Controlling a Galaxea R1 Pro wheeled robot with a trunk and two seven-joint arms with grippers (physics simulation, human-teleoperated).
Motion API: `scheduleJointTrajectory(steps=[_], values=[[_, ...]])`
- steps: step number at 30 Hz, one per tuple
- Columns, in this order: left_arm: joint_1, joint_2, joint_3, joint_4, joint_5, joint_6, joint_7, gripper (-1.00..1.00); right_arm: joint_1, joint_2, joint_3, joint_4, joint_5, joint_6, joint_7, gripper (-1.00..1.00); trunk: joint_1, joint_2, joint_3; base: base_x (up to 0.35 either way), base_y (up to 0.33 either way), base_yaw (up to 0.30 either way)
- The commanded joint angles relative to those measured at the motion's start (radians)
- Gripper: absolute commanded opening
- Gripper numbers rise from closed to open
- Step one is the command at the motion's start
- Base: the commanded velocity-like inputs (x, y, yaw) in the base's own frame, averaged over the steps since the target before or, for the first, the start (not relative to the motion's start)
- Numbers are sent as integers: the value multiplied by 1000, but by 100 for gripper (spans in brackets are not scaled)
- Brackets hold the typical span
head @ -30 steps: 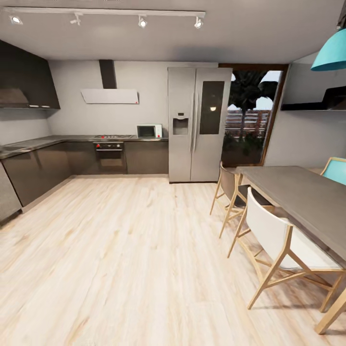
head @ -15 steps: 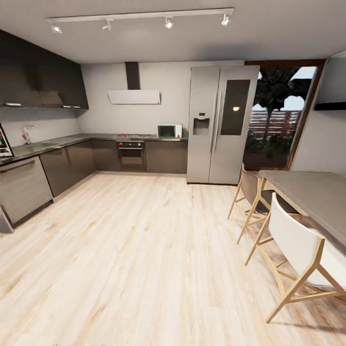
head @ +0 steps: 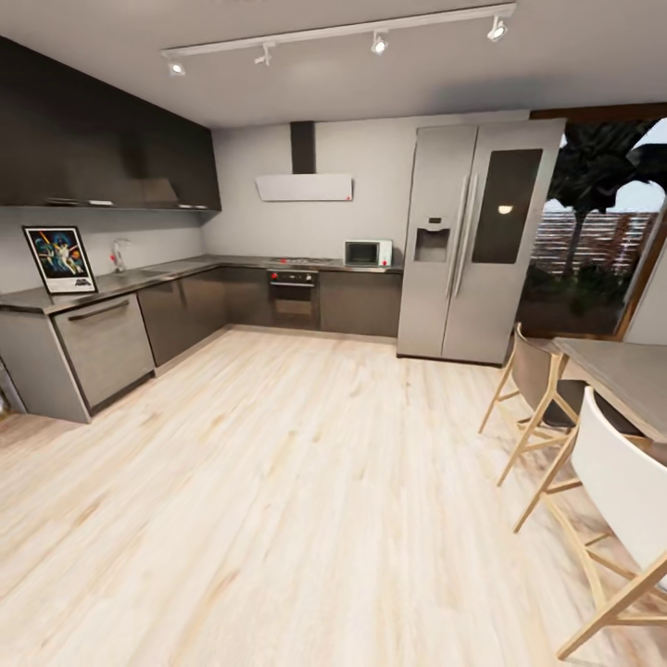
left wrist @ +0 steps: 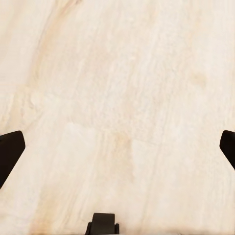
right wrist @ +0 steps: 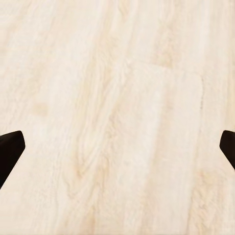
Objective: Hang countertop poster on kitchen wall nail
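Observation:
The black-framed poster [head: 60, 259] stands upright on the grey kitchen countertop [head: 139, 281] at the far left of the head view, leaning against the wall, with the chrome tap [head: 118, 254] a little to its right. My left gripper [left wrist: 117, 149] is open, its dark fingertips [left wrist: 10, 152] far apart over pale wooden floor. The right gripper [right wrist: 117, 149] is open too, with a fingertip [right wrist: 10, 152] at each side and only floorboards between. No wall nail can be made out on the pale-grey walls at this distance.
A wide wooden floor [head: 306, 482] lies between me and the counters. At the back stand an oven [head: 293, 296], a microwave [head: 368, 252] and a steel fridge [head: 477, 236]. A dining table [head: 630, 366] with wooden chairs [head: 602, 491] is at the right.
The camera has turned left: the fridge, oven and table slid right in the picture, and the poster and sink counter came into view at the left.

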Motion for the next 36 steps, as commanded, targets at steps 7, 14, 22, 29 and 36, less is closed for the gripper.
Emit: scheduleJointTrajectory(steps=[7, 14, 22, 29, 36], values=[[0, -1, 3, -1, 0, -2, 0, 100, 0, -1, 2, 2, 4, -1, 1, 100, 0, 0, -2, 6, 0, 269], [0, -1, 30, -1, 0, -2, 0, 100, -1, -8, 3, 85, 40, 2, 6, 100, 0, 0, -2, 241, 0, 61], [0, -1, 31, -1, 0, -2, 0, 100, -1, -3, 3, 88, 48, 0, 3, 100, 0, 0, -3, 334, -27, 118], [0, -1, 31, -1, 0, -2, 0, 100, -2, 1, 1, 87, 49, -3, -1, 100, 0, 0, -6, 317, -161, 266], [0, -1, 31, -1, 0, -1, 0, 100, -2, 1, 1, 86, 49, -3, -3, 100, 0, 0, -9, 311, -178, 274]])
